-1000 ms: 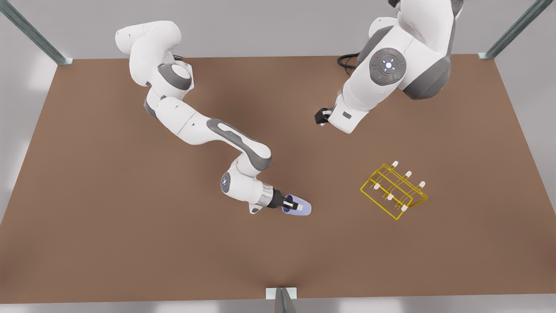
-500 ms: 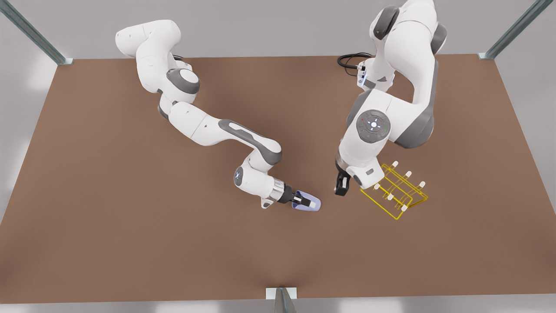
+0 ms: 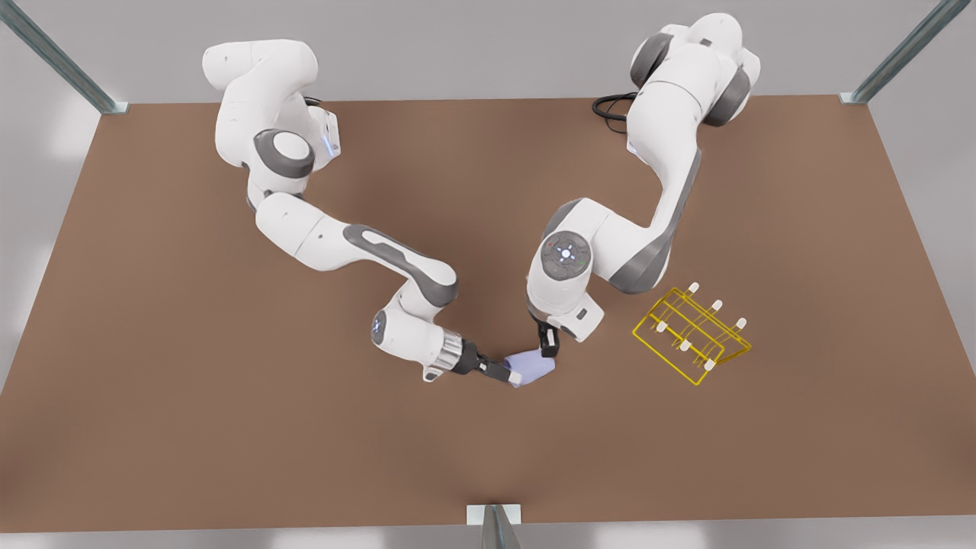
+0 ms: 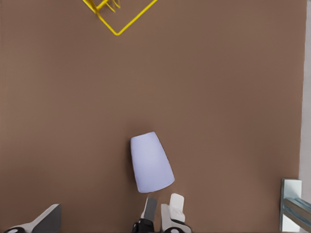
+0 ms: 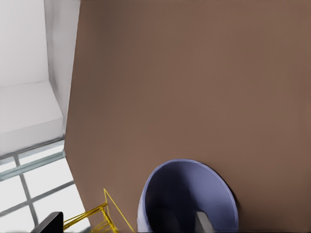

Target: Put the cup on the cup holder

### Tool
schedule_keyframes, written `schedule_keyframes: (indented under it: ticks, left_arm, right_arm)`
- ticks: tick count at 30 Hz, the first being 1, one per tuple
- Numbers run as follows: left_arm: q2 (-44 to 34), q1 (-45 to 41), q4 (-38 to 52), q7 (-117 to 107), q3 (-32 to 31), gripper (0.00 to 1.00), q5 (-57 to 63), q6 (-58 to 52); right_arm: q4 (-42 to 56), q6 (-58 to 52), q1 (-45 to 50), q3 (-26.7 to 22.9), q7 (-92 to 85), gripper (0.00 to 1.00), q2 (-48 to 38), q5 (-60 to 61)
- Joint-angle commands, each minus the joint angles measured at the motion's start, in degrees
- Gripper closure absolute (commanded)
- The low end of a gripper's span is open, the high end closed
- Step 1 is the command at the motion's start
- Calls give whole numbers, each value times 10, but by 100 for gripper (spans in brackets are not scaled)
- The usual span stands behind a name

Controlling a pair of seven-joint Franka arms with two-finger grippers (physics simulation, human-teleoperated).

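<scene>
Brown table [image 3: 229, 427] runs out to grey walls and metal corner posts. In the front view, the right gripper [image 3: 512, 374], on the arm at that view's left, is open at the rim of the cup [image 3: 534, 366], which lies tipped on its side. The left gripper [image 3: 547, 349] comes down from above and meets the cup's other end; I cannot tell how far open it is. The holder [image 3: 690, 335] stands well apart, toward that view's right.

From the left wrist, the cup shows side-on, its narrow end toward the holder's yellow corner, and the right gripper's two fingertips are at its wide end.

From the right wrist, the cup's open mouth is close up, with one finger inside the rim and the holder's wire off to the side.
</scene>
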Motion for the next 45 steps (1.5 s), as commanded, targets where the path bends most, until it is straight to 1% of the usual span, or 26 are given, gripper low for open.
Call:
schedule_keyframes:
  ticks: [1,2,4,5,8,10,12,13,14,15,16,17,18,19,20,22,23,24,25,26,27,28,29,30,39,45]
  left_arm:
    - [7,4,2,-114,3,0,0,25]
    - [14,-3,8,-147,49,0,-1,29]
    - [26,2,24,-233,55,0,-1,68]
    - [27,-4,24,-289,83,0,-1,101]
    - [55,-19,25,-288,84,0,-1,139]
    - [77,-40,28,-288,85,0,-1,172]
    - [81,-48,28,-292,84,0,-1,177]
    - [85,-50,27,-293,85,0,-1,181]
    - [94,-54,27,-294,86,0,-1,181]
    - [102,-62,26,-294,85,0,-1,181]
    - [105,-66,24,-307,85,0,-1,181]
    - [107,-67,21,-307,84,0,-1,181]
    - [115,-67,25,-305,83,0,-2,182]
    - [120,-68,25,-305,83,0,-3,183]
    - [120,-66,25,-305,84,0,-2,183]
    - [120,-60,26,-308,102,0,-3,187]
    - [122,-60,26,-312,103,0,-3,192]
    - [128,-61,26,-315,102,0,-3,199]
    - [128,-60,26,-319,101,0,-5,199]
    - [128,-61,26,-318,96,0,-6,199]
    - [119,-57,27,-303,92,0,-15,196]
    - [120,-52,26,-260,93,0,-32,195]
    - [120,-40,26,-230,93,0,-38,199]
    - [120,-37,26,-215,92,0,-45,197]
    - [149,-22,20,-123,95,0,-56,199]
    - [152,-40,-3,-79,82,0,-52,195]
  right_arm:
    - [-14,-4,-15,6,15,0,-3,-28]
    - [-18,-8,-23,6,14,0,-5,-28]
    - [-64,-16,-64,16,12,0,-23,-30]
    - [-100,-17,-94,28,11,0,-32,-30]
    - [-218,-32,-216,54,12,0,-63,-60]
    - [-262,-65,-285,62,11,0,-95,-65]
    - [-271,-197,-357,58,7,0,-160,-65]
    - [-268,-305,-388,52,-36,0,-210,-63]
    - [-262,-393,-419,34,-108,0,-253,-62]
    - [-261,-478,-451,31,-146,0,-296,-62]
    - [-258,-530,-469,-4,-164,0,-369,-65]
    - [-264,-530,-457,-52,-211,0,-455,-88]
    - [-275,-533,-425,-109,-286,0,-508,-88]
    - [-282,-563,-371,-182,-372,0,-568,-85]
    - [-270,-604,-377,-180,-369,0,-590,-88]
    - [-230,-638,-382,-180,-371,0,-609,-89]
    - [-179,-683,-377,-181,-368,0,-606,-87]
    - [-155,-726,-369,-196,-377,0,-609,-86]
    - [-154,-753,-318,-246,-405,0,-632,-76]
    - [-161,-766,-194,-399,-440,0,-682,-3]
    - [-166,-781,-140,-479,-479,0,-715,38]
    - [-167,-781,-148,-473,-479,0,-724,42]
    - [-180,-780,-111,-489,-479,0,-738,44]
    - [-180,-781,-75,-525,-478,0,-742,45]
    - [-175,-780,-77,-521,-475,0,-731,44]
    - [-181,-815,-72,-516,-477,0,-727,44]
